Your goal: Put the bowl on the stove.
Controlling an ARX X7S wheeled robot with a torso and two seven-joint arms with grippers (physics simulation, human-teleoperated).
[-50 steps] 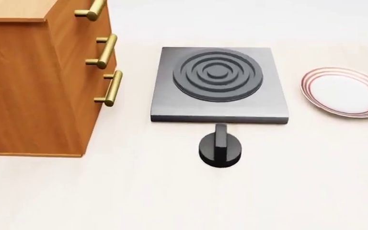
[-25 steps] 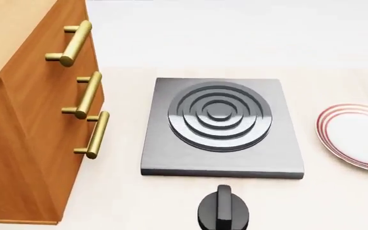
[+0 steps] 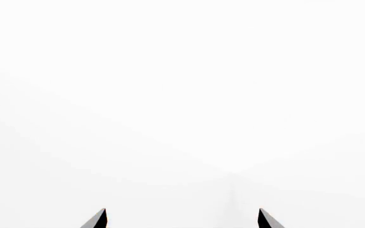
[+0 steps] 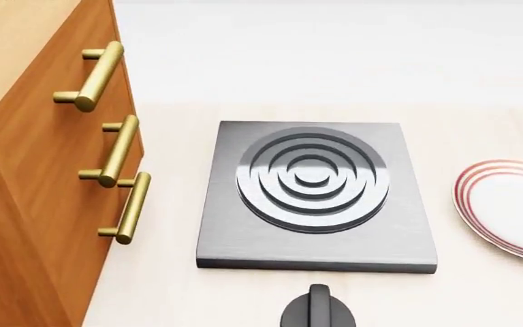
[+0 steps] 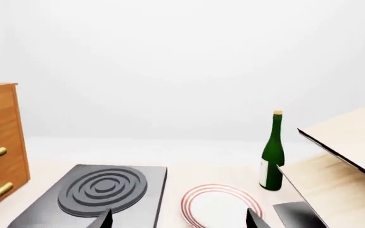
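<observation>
The bowl shows in no view, so its place cannot be told; the stove (image 4: 314, 197) lies bare, its burner rings empty. The main risk, as I judge it, is an arm searching blind and sweeping the plate (image 5: 217, 205) or toppling the green bottle (image 5: 272, 153); both stand just ahead of the right gripper (image 5: 180, 219), the stove ahead to its other side. The left gripper (image 3: 181, 219) faces blank white; each gripper's tips stand spread and hold nothing.
</observation>
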